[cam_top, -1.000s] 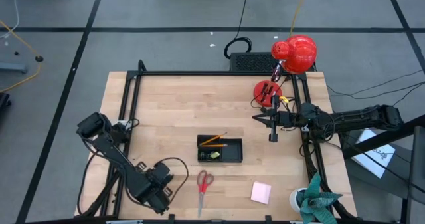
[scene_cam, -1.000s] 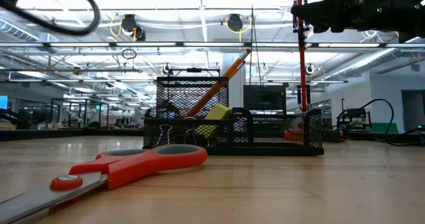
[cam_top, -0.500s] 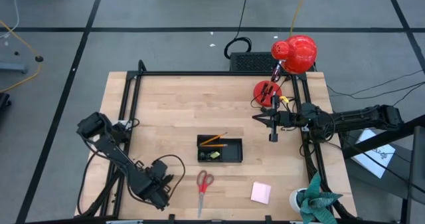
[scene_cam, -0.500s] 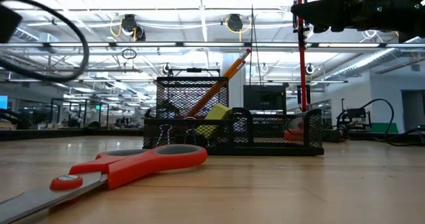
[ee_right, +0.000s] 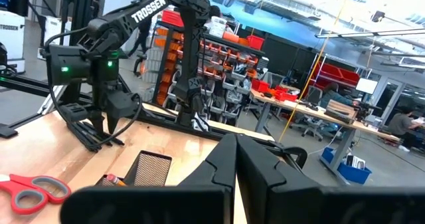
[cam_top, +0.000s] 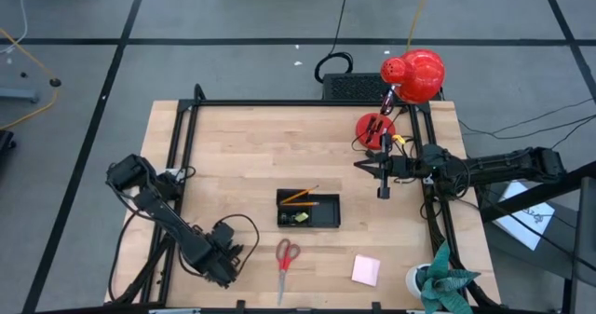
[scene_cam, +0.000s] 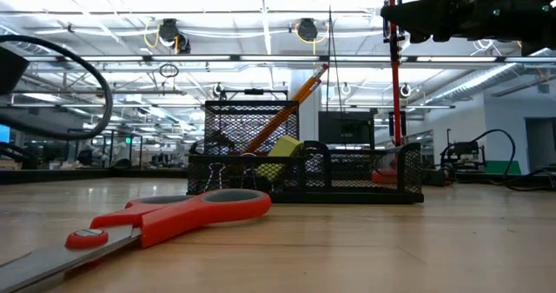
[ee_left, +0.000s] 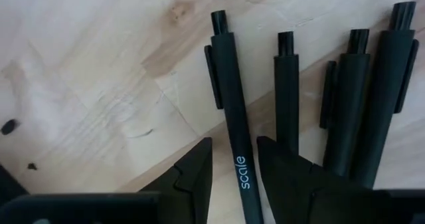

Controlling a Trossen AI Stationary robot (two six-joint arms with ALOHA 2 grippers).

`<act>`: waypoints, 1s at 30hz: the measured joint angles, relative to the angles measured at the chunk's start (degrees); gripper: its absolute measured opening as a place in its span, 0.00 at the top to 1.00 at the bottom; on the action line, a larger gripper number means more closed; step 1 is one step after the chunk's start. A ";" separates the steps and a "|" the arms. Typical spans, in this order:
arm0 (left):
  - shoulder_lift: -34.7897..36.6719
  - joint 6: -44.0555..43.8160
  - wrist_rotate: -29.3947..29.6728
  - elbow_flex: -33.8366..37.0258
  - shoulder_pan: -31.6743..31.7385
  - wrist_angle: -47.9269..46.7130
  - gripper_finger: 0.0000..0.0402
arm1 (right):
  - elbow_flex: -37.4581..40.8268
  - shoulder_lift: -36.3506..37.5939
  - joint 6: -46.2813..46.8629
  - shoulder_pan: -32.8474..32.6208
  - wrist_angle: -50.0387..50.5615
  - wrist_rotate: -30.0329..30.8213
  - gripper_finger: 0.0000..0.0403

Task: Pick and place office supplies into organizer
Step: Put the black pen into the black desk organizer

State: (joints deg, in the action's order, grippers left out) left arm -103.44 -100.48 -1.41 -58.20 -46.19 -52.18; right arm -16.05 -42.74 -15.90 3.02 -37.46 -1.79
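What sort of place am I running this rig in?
Most likely a robotics lab or workshop in a big open industrial hall. The right wrist view shows shelving with orange parts bins and workbenches behind the table; the low view shows ceiling trusses with strip lights.

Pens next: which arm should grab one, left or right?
Left. Its gripper is low over the row of black pens, fingers open astride the nearest pen. The right gripper hovers at the table's right edge, shut, far from them.
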 joint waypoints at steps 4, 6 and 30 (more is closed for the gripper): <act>0.45 -0.60 0.56 3.15 0.00 4.61 0.68 | 0.00 -0.02 0.00 0.00 0.02 0.00 0.99; 0.50 -1.39 1.51 3.57 -0.07 5.19 0.68 | -0.02 -0.01 0.01 0.00 -0.05 0.01 0.99; 0.38 -8.07 23.83 2.99 -0.91 -0.23 0.95 | -0.02 -0.01 0.20 -0.01 -0.83 0.02 0.99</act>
State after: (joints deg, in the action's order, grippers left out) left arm -103.06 -108.55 22.42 -55.21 -47.10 -52.41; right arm -16.08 -42.75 -15.70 3.01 -38.29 -1.77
